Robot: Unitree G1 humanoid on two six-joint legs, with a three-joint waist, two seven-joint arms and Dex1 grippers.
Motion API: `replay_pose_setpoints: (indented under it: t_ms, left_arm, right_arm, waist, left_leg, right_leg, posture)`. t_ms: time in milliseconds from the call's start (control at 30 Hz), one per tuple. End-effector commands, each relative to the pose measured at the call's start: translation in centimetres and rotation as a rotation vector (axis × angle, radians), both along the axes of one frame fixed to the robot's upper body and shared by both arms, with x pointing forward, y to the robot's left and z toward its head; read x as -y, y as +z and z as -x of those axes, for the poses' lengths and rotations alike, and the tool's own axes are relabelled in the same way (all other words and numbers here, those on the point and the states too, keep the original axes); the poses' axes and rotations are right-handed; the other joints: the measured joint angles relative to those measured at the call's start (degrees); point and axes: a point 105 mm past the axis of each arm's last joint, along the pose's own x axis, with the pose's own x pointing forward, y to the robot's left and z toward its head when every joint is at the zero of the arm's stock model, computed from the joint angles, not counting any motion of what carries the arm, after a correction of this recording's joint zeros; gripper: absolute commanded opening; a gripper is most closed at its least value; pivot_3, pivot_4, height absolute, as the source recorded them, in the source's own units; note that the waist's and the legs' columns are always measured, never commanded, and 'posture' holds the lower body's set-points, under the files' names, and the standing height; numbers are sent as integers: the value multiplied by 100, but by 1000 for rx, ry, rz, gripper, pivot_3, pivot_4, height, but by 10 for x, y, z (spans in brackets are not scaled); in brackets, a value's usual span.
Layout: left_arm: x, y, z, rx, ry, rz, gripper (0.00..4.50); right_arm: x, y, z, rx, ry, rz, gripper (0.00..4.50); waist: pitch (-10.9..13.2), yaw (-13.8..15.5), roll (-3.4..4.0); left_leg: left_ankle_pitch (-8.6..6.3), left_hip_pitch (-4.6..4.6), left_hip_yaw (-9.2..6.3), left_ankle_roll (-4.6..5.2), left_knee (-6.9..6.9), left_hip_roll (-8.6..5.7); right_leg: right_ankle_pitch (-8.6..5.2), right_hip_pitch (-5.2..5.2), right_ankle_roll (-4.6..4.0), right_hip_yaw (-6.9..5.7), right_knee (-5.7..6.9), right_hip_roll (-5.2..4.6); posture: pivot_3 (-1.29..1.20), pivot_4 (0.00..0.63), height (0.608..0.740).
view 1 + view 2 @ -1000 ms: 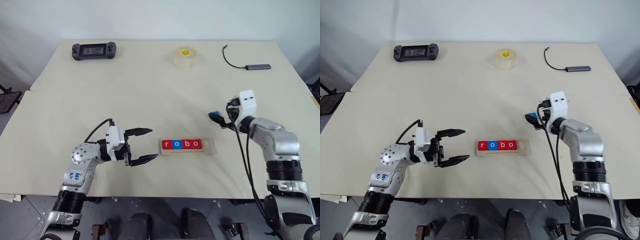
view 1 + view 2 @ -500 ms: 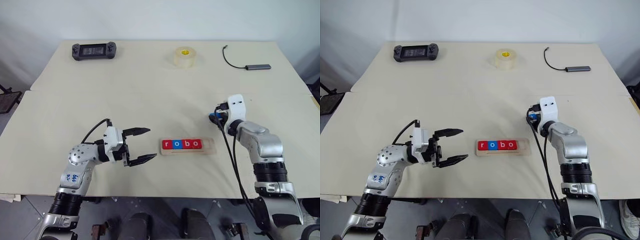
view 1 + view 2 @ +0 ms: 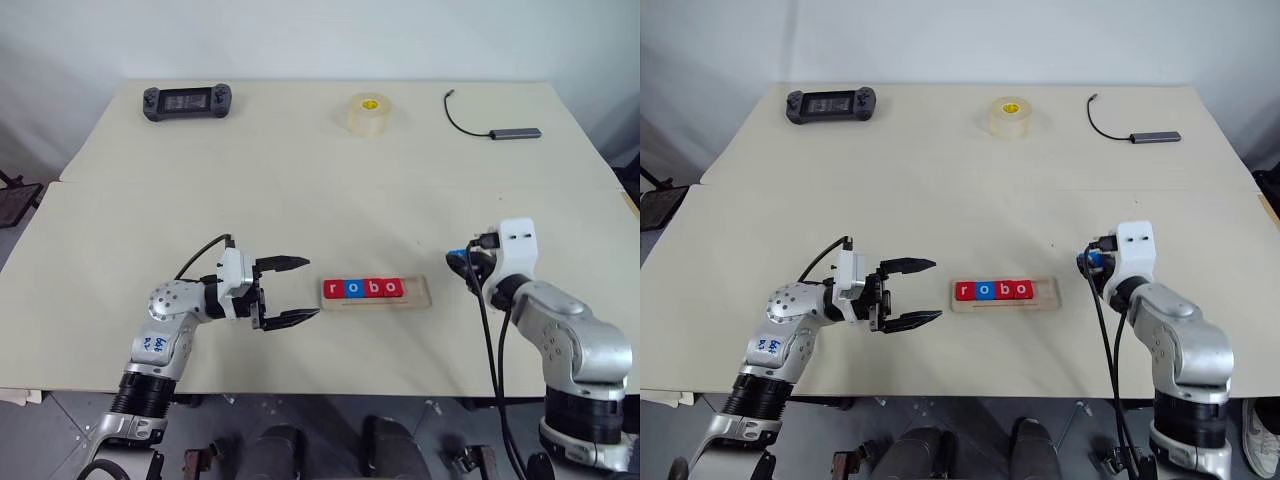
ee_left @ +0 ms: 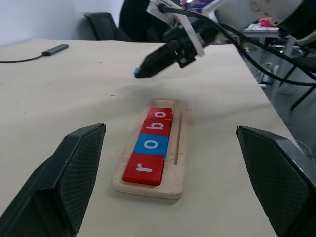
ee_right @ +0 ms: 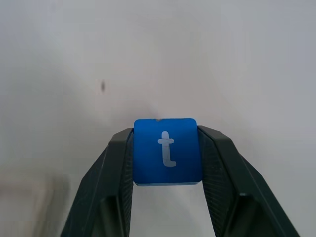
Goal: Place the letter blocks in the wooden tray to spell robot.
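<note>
With the blue rounded-square "t" block (image 5: 167,150) now clamped in the right tool (image 3: 462,266) and carried back beside the pale wooden tray (image 3: 418,292), only the slot after "robo" (image 3: 363,289) remains. Left tool (image 3: 293,290) hangs wide, empty.

- Five letter blocks (image 3: 363,289): three red, two blue
- One wooden tray (image 3: 421,291)
- One handheld controller (image 3: 188,101)
- One tape roll (image 3: 369,113)
- One cabled adapter (image 3: 515,133)

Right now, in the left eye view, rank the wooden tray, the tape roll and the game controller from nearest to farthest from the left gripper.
1. Wooden tray: just right of the left gripper.
2. Game controller: far left corner.
3. Tape roll: far edge, centre; close to the controller's distance.
</note>
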Motion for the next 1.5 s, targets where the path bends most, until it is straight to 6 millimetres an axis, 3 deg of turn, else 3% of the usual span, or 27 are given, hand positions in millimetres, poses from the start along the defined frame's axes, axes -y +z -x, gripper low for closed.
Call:
replay_pose_setpoints:
  t_ms: [33,167,267,433,600,667,800,1033,1200,1300,1500]
  left_arm:
    - [2,9,-3,29,-20,20,4500]
    - [1,10,-5,39,-18,19,4500]
    - [0,9,-5,43,-20,13,4500]
    - [-4,7,-7,53,3,-17,4500]
    - [-11,2,-8,46,48,-31,4500]
    - [-11,1,-7,43,48,-33,4500]
    - [-10,3,-7,42,54,-28,4500]
    - [-11,5,0,41,39,-28,4500]
    - [-16,4,3,40,59,-36,4500]
    - [-17,4,4,39,68,-36,4500]
    - [-18,4,4,40,75,-36,4500]
  right_arm:
    - [1,12,23,54,-17,34,1465]
    - [2,0,38,22,-26,45,1465]
    - [1,-7,41,-14,-34,-32,2453]
    - [-2,2,38,-22,153,65,4140]
    - [9,26,36,1,484,257,4140]
    - [8,28,40,-5,667,330,4140]
    - [17,27,38,-39,876,399,4140]
    - [41,0,20,-174,1049,592,4140]
    - [39,-5,9,-172,1072,579,4140]
    - [35,-5,5,-169,1077,556,3492]
    - [35,-4,2,-164,1081,556,1486]
  waist:
    - [0,3,0]
    - [0,-9,0]
    - [0,-13,0]
    - [0,-9,0]
    - [2,9,-3]
    - [3,2,-5]
    - [6,-8,-10]
    - [6,-11,-10]
    - [6,-16,-10]
    - [6,-14,-9]
    - [5,-14,-9]
  left_leg:
    - [0,0,1,0,0,0]
    - [0,1,2,0,0,-1]
    - [0,5,5,0,0,1]
    - [0,5,6,2,0,-2]
    - [-1,4,6,8,1,-3]
    - [-2,5,8,11,-1,-1]
    - [-2,7,8,11,0,3]
    - [-1,7,6,10,5,4]
    - [-1,6,2,8,5,4]
    - [0,6,1,3,8,7]
    - [-1,7,0,2,9,7]
  right_leg:
    - [0,-1,0,1,-1,0]
    - [0,0,0,4,-1,0]
    - [0,0,0,7,1,2]
    - [0,1,0,10,-1,0]
    - [0,7,1,7,-10,0]
    - [1,10,2,5,-16,1]
    - [2,17,4,-3,-23,2]
    - [4,20,7,-7,-29,-4]
    - [4,20,7,-12,-32,-5]
    - [4,23,7,-15,-32,-4]
    - [4,23,7,-14,-32,-4]
  posture:
    - [0,150,740]
    - [0,150,740]
    - [0,150,740]
    - [0,150,740]
    - [0,150,740]
    - [0,150,740]
    - [0,150,740]
    - [0,150,740]
    - [0,150,740]
    - [0,150,740]
    - [0,150,740]
